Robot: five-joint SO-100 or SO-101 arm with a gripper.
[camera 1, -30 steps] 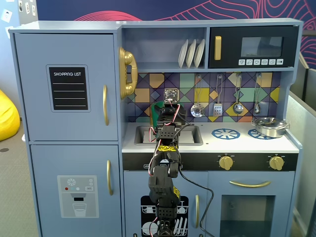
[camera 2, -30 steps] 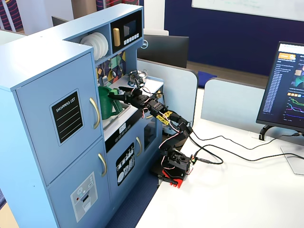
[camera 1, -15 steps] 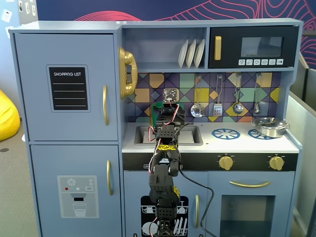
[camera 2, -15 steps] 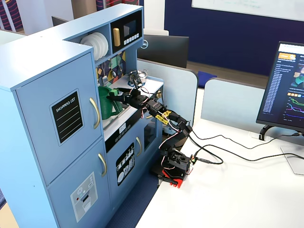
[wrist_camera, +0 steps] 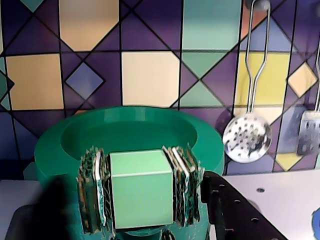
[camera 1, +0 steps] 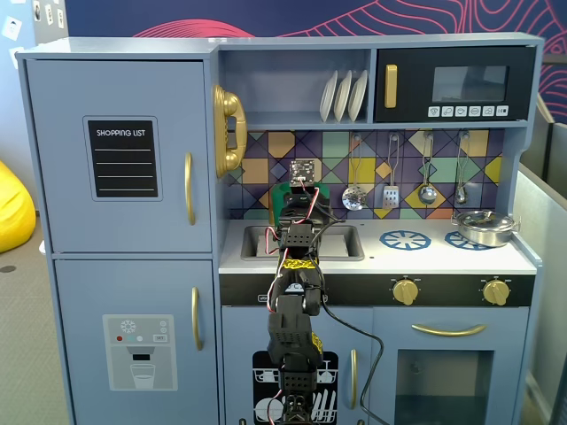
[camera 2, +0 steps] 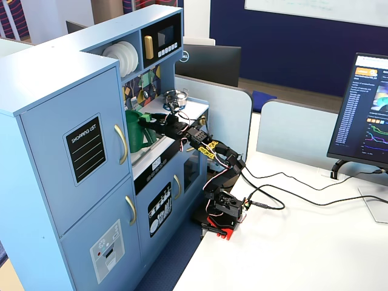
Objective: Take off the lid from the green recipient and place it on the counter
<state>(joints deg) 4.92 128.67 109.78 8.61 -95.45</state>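
Note:
The dark-green lid (wrist_camera: 130, 130) is a round disc with a raised rim; it sits level and fills the lower wrist view. My gripper (wrist_camera: 142, 192) is shut, its padded fingers (wrist_camera: 92, 190) pressed on both sides of a light-green handle block (wrist_camera: 142, 210) at the lid's near rim. I cannot tell whether the block belongs to the lid or to the cup. The green recipient (camera 2: 134, 134) stands on the white counter (camera 1: 425, 252) by the sink, its body mostly hidden behind the arm in a fixed view (camera 1: 278, 197). The gripper (camera 2: 150, 123) sits at its top edge.
A sunken sink (camera 1: 341, 243) lies under the arm. A silver pot (camera 1: 485, 227) stands on the far right burner, a blue burner mark (camera 1: 405, 239) beside it. A slotted spoon (wrist_camera: 246, 140) and spatula (wrist_camera: 309, 132) hang on the tiled wall behind.

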